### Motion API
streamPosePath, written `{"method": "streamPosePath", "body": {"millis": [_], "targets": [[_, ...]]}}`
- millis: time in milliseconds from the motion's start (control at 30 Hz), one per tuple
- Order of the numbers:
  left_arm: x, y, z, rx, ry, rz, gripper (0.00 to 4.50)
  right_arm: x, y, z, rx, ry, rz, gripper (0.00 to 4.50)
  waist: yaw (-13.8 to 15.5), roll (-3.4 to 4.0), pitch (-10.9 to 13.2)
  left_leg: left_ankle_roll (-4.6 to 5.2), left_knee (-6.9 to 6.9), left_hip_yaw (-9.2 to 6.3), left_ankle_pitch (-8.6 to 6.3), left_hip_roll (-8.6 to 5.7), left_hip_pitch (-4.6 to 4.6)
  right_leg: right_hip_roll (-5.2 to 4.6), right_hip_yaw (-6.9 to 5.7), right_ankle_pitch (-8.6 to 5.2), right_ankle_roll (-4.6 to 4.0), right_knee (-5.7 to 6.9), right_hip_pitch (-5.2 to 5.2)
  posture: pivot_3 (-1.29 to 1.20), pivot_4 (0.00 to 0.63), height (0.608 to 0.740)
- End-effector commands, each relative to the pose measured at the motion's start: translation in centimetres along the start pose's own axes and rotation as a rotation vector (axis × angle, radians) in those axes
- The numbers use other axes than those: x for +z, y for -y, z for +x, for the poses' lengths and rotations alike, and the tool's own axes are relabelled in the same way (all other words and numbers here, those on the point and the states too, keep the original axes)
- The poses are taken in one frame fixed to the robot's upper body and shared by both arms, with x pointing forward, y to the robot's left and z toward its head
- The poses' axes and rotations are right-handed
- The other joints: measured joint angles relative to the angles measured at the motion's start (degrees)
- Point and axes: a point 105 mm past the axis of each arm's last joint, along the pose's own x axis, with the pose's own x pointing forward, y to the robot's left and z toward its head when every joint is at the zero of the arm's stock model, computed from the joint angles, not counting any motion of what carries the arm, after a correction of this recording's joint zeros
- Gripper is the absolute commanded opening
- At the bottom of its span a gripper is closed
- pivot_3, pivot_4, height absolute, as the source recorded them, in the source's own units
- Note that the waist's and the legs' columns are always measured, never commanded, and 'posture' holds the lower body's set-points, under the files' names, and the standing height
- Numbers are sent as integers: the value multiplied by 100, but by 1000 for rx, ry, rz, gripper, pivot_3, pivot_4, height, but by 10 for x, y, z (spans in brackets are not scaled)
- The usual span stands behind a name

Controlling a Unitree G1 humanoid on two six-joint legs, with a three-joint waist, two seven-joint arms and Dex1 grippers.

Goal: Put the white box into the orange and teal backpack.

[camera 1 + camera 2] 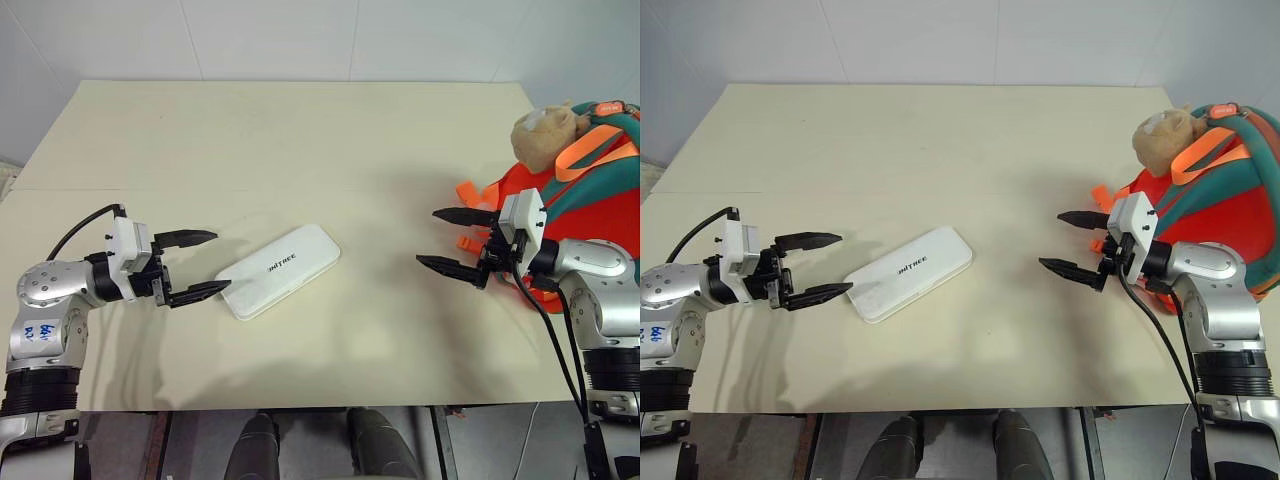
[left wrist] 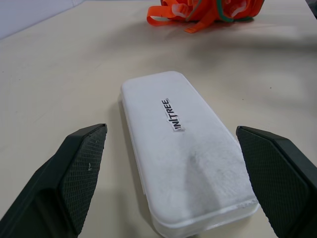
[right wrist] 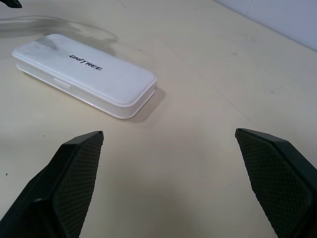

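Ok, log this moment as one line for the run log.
white box flat on table, not held | left gripper open beside it | right gripper open, empty | orange and teal backpack at table's right

The white box (image 3: 83, 74) is showing black "UNITREE" lettering on its lid, while blue handwriting on the left arm is staying illegible.

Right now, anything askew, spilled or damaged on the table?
Nothing stands out. The flat white plastic box lies diagonally, intact and closed. The soft orange and teal backpack slumps at the table's right edge, straps splayed loosely. No spill.
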Motion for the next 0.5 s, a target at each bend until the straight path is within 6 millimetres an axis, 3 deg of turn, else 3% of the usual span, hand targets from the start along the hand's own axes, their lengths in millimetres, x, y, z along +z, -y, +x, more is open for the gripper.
{"method": "streamPosePath", "body": {"millis": [33,433,500], "targets": [[9,1,1,1,27,28,4452,11,3,4,7,34,-33,4500,-2,0,0,0,1,0,0,0,0,0,0,0,0,0,0,0,150,740],[10,4,-6,52,29,35,4452,24,1,25,72,82,-38,4500,-4,0,0,0,4,-1,0,0,0,0,0,0,0,3,0,0,150,740],[11,4,-15,91,22,39,4057,25,0,33,89,95,-42,4500,-25,0,0,0,3,0,0,0,1,-1,1,0,0,3,0,0,150,740]]}}
